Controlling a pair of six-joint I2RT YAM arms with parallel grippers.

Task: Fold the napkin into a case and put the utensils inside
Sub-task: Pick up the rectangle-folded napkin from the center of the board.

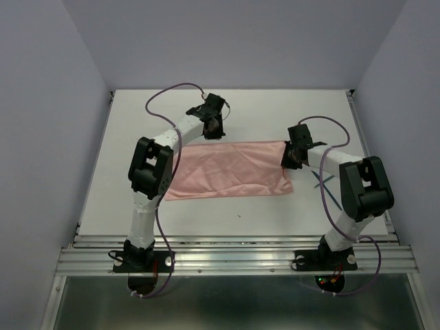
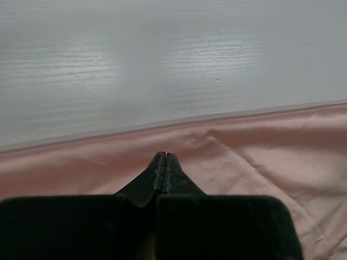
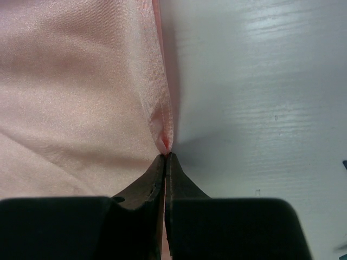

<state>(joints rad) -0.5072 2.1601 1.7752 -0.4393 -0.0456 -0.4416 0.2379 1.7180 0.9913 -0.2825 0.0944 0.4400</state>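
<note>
Right fingers tight on napkin side edge — open table beyond

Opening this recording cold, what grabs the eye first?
A salmon-pink napkin lies spread flat in the middle of the white table. Both arms are shut: the left tool empty above the table near the napkin's far edge, the right tool pinching its right edge into a small peak. Two dark-teal utensils lie crossed just right of the cloth.
</note>
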